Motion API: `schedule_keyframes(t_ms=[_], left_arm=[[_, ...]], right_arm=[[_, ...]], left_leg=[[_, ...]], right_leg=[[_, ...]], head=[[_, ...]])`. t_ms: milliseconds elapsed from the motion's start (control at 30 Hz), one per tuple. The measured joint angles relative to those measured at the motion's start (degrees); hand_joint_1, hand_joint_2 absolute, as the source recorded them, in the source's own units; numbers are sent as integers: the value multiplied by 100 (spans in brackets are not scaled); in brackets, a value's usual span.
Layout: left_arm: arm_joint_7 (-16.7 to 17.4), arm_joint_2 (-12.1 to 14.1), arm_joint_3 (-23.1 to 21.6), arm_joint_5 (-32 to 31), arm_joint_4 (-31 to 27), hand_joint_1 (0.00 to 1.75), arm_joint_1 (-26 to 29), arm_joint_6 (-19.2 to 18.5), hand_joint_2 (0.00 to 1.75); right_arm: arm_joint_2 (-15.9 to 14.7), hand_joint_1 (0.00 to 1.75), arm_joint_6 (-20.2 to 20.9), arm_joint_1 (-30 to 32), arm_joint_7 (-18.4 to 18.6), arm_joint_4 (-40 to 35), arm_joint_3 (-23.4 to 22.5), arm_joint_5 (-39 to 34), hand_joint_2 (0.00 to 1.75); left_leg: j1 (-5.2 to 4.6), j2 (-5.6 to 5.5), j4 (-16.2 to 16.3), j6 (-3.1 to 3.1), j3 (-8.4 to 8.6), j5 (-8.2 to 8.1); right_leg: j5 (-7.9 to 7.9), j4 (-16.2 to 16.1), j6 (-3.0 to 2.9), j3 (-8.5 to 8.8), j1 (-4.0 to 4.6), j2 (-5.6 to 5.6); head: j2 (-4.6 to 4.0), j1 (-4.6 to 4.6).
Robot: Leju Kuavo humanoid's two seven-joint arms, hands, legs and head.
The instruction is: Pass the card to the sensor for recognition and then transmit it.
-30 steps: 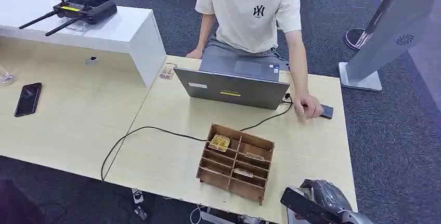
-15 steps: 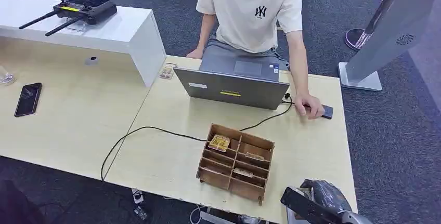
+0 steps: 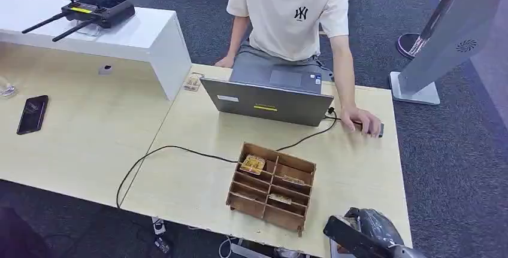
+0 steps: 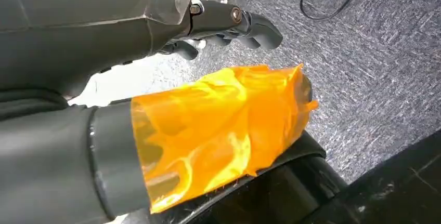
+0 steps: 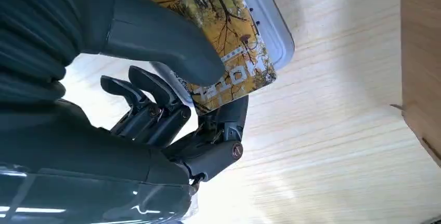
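My right hand (image 3: 366, 233) hovers at the table's front right corner, just right of the wooden divider box (image 3: 263, 215). In the right wrist view that hand (image 5: 171, 104) pinches a card (image 5: 236, 47) printed with yellow autumn trees, thumb on its face and a finger under it. The card lies over a flat grey sensor plate (image 5: 271, 33) on the pale table; whether they touch I cannot tell. My left hand (image 4: 156, 37) hangs over dark carpet, holding nothing, with orange film around its thumb (image 4: 218, 130).
The box holds more cards (image 3: 253, 163) in some compartments. Behind it an open laptop (image 3: 266, 99) stands in front of a seated person, whose hand (image 3: 361, 119) covers a dark device. A black cable (image 3: 162, 150) crosses the table. A phone (image 3: 32, 114) lies far left.
The person's hand has slid further over the dark device by the laptop. My right hand has dipped very slightly and still holds the card.
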Motion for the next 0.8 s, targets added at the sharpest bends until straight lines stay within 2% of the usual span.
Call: schedule_keyframes(t_ms=[167,400,467,600,800], left_arm=[[-44,0,2,105,0,0,11,74,0],[-153,0,55,333,2,0,69,278,0],[-192,-4,83,378,2,0,92,334,0],[-201,-7,122,416,2,0,124,354,0],[-321,-24,197,479,2,0,145,444,0]], right_arm=[[0,175,-254,134,-145,-261,-142,-243,175],[22,175,-993,535,-549,-1175,-595,-468,175],[113,175,-1257,644,-667,-1473,-717,-435,175],[243,175,-1415,794,-768,-1823,-833,-352,175],[803,175,-2304,1047,-1458,-2514,-918,-162,175]], left_leg=[[0,0,0,0,-1,0],[0,-1,0,0,-4,-1],[0,-1,-1,0,-4,-1],[0,-1,-1,2,-4,-3],[1,-1,-2,2,-3,-3]], right_leg=[[0,0,0,0,0,0],[-1,0,0,-2,0,-1],[-2,0,0,-3,0,-1],[-2,0,0,-3,0,-2],[-5,1,-4,-3,1,-1]], head=[[0,0],[0,2],[0,0],[0,0],[0,0]])
